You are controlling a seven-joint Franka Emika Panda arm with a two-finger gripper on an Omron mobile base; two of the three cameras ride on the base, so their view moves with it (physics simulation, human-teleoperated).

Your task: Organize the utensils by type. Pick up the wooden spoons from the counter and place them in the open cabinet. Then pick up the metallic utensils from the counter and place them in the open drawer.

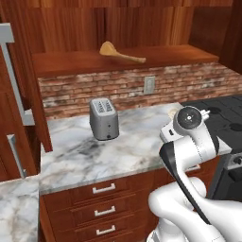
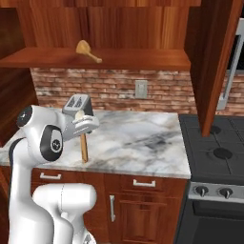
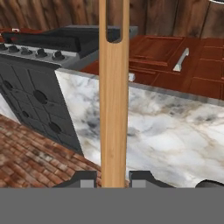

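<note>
Two wooden spoons can be counted: one, orange-brown with a round bowl, lies on the wooden floor of the open cabinet above the brick backsplash, its handle pointing right in the left base view; the second wooden spoon is clamped between the fingers of the gripper, which is closed on it, the handle hanging straight down toward the counter in the right base view; in the hand view its pale handle runs up the middle from between the two dark fingertips, with a slot near its far end; one silver toaster stands on the marble; one black stove sits at the counter's right end; one wall outlet is set in the brick.
</note>
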